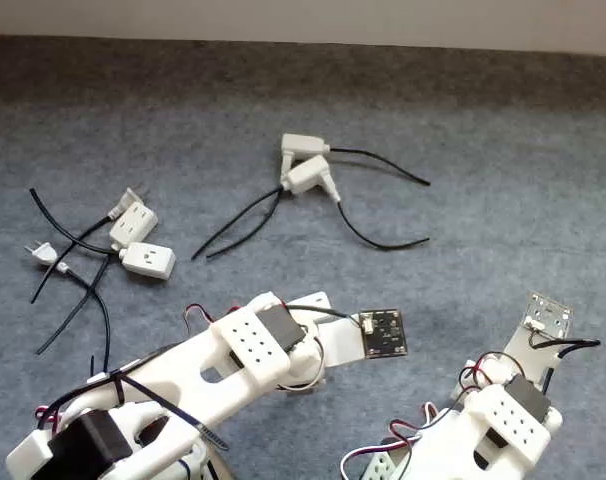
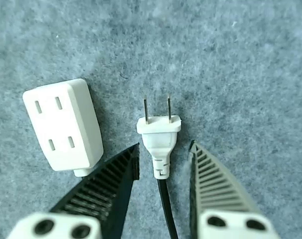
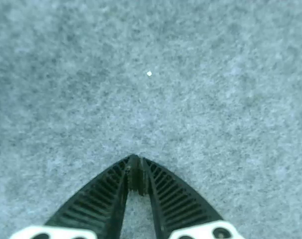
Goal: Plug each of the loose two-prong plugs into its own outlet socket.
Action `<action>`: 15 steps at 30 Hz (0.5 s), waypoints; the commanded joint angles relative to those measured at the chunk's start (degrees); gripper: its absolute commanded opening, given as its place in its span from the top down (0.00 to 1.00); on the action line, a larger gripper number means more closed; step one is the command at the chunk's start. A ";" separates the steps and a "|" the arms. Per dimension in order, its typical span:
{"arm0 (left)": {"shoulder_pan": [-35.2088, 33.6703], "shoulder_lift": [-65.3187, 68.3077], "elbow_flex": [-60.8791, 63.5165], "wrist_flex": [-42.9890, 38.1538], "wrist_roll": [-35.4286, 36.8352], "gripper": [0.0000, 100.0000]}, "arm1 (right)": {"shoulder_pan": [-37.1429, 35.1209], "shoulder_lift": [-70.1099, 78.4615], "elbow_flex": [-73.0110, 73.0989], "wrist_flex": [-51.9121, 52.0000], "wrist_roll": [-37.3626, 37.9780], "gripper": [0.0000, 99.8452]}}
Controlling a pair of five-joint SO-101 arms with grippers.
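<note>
In the left wrist view a white two-prong plug point(image 2: 159, 135) with a black cord lies on the grey carpet, prongs pointing away from the camera. My left gripper point(image 2: 164, 148) is open and straddles the plug's body without touching it. Beside it lies a white outlet block point(image 2: 64, 124) with two pairs of slots facing up. My right gripper point(image 3: 136, 173) is shut on nothing, just above bare carpet. In the high view two loose plugs point(image 1: 43, 252) and two outlet blocks point(image 1: 148, 260) lie at the left, and a white pair point(image 1: 305, 165) with black cords lies at the centre back.
The left arm point(image 1: 253, 345) stretches from the lower left toward the middle and covers what lies under it. The right arm point(image 1: 508, 415) sits at the lower right. Black cords point(image 1: 83, 290) trail over the carpet at the left. A pale wall edge point(image 1: 303, 20) runs along the back.
</note>
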 commanded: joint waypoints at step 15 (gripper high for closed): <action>0.13 -0.48 1.80 -5.01 2.64 0.83 | -1.27 -0.13 0.57 -2.07 0.35 0.99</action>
